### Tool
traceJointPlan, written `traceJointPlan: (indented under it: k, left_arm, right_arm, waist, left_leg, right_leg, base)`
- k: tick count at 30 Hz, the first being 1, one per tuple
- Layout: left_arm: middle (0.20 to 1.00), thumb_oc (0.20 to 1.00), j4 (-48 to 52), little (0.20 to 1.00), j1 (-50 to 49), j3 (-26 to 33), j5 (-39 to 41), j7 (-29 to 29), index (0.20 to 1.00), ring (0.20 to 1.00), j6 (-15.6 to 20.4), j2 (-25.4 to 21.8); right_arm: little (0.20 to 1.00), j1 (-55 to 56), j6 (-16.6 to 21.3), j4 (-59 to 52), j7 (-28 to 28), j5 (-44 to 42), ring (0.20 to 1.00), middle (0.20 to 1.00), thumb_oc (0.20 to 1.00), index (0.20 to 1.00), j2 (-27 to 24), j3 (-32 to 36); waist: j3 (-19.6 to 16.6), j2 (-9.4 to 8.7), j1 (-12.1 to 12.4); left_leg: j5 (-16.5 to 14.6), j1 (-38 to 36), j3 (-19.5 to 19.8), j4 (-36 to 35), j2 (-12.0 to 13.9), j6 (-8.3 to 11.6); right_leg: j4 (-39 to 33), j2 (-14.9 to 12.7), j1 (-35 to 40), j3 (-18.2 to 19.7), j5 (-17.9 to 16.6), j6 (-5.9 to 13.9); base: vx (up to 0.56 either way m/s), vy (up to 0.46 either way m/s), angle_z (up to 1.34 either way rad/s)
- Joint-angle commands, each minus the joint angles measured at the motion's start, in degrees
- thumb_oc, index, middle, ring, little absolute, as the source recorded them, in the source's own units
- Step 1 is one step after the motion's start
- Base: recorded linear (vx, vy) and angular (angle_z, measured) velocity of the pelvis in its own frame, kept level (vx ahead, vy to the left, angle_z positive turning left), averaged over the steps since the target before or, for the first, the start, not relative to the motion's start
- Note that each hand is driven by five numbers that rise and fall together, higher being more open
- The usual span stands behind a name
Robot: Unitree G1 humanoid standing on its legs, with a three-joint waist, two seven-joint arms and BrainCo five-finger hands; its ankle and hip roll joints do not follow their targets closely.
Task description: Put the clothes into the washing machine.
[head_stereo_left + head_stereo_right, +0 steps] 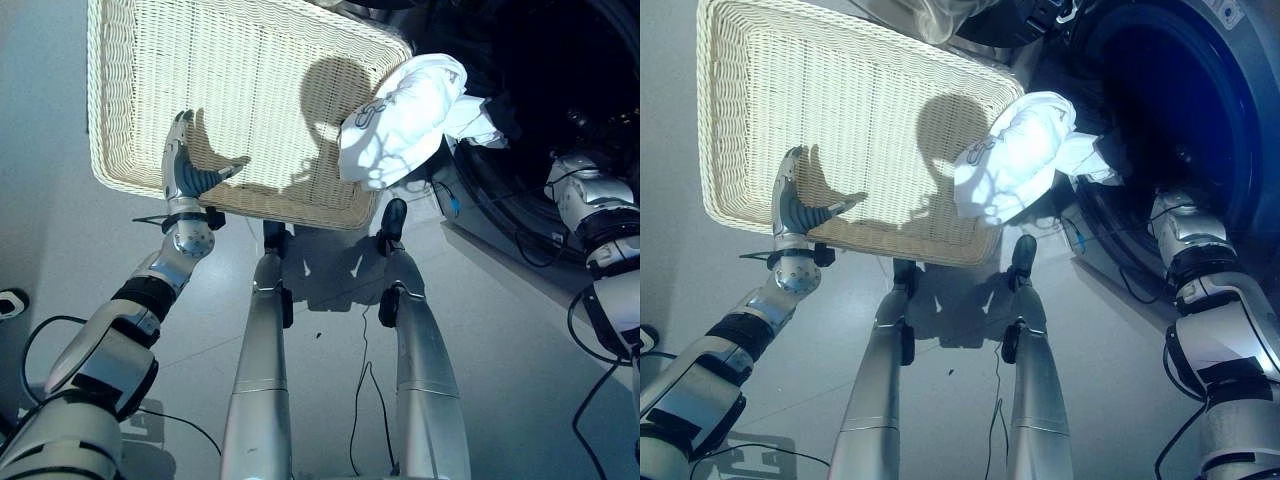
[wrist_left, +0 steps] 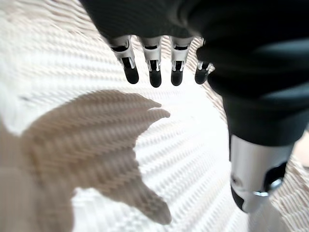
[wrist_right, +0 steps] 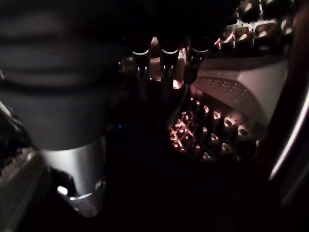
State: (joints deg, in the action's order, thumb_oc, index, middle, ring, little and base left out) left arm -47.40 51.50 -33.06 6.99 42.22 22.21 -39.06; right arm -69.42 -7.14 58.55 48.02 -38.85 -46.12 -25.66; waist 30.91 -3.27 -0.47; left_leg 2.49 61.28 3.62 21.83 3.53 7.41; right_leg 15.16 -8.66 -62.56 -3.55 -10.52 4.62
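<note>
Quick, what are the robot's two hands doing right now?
Left hand: open, fingers straight, over the wicker basket, holding nothing.
Right hand: inside the dark washing machine drum; cannot tell.

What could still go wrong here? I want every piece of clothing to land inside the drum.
The bunched white garment hangs across the dark round washing machine opening, partly outside it, beside the cream wicker basket. It could slide to the floor. The right hand, fingers straight inside the drum, may drag it out when withdrawing.
</note>
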Motion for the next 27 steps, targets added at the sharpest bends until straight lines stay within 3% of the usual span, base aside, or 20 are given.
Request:
traceJointPlan:
  k: [1,3,8,13,21,27]
  left_arm:
    - [1.0,1.0,2.12,1.0,-0.53,2.21,-0.53,0.67,1.0,1.0,3.36,-0.14]
    - [1.0,1.0,3.41,1.0,-0.67,2.57,-0.79,-0.69,1.0,1.0,5.64,0.12]
    - [1.0,1.0,5.76,1.0,-1.09,2.65,-1.71,1.02,1.0,1.0,5.43,1.43]
    - [1.0,1.0,5.67,1.0,-1.45,4.23,0.07,1.62,1.0,1.0,4.5,3.12]
    - [1.0,1.0,4.45,1.0,-2.19,8.12,4.69,1.12,1.0,1.0,4.73,5.82]
    - [1.0,1.0,4.44,1.0,-1.34,9.47,5.15,1.59,1.0,1.0,3.77,6.67]
  right_arm:
    - [1.0,-5.71,-0.21,-1.67,2.53,5.26,1.0,1.0,1.0,1.0,-14.89,-1.72]
    - [1.0,-4.03,2.04,-3.88,4.89,5.99,1.0,1.0,1.0,1.0,-13.68,-0.23]
    - [1.0,0.89,4.89,-11.67,10.09,12.82,1.0,1.0,1.0,1.0,-11.39,3.52]
    - [1.0,4.58,3.37,-19.08,12.35,24.09,1.0,1.0,1.0,1.0,-8.9,5.46]
    - [1.0,10.8,2.23,-28.62,8.62,35.99,1.0,1.0,1.0,1.0,-4.91,6.43]
    - [1.0,13.55,2.94,-32.46,5.52,39.85,1.0,1.0,1.0,1.0,-2.69,6.45]
  waist:
    - [-1.12,0.98,0.88]
    - [-1.12,1.09,0.93]
    - [-1.12,1.5,0.61]
    - [-1.12,1.64,0.17]
    - [-1.12,1.84,-0.49]
    - [-1.12,1.81,-0.91]
  left_leg:
    - [0.19,-3.64,-0.07,-3.82,-5.88,-4.6]
    - [0.05,-3.4,-0.21,-3.95,-5.8,-4.62]
    - [-0.35,-2.98,-0.41,-3.88,-6.04,-4.8]
    - [-0.47,-2.87,-0.73,-3.92,-6.05,-4.83]
    - [-0.42,-2.51,-1.33,-3.86,-6.08,-4.67]
    - [-0.22,-2.11,-1.77,-3.96,-6.03,-4.53]
  right_leg:
    - [4.91,7.36,2.47,-5.75,3.93,1.8]
    - [4.88,7.06,2.21,-6.07,3.96,1.95]
    - [5.27,6.91,1.44,-5.94,4.09,2.27]
    - [5.55,6.79,1.12,-5.82,4.45,2.5]
    - [6.24,6.66,0.36,-5.73,5.03,2.65]
    - [6.4,6.57,-0.25,-5.74,5.02,2.77]
  base:
    - [0.0,0.0,0.0]
    - [0.0,0.0,0.0]
    - [0.0,0.0,0.0]
    - [0.0,0.0,0.0]
    - [0.0,0.0,0.0]
    - [0.0,0.0,0.0]
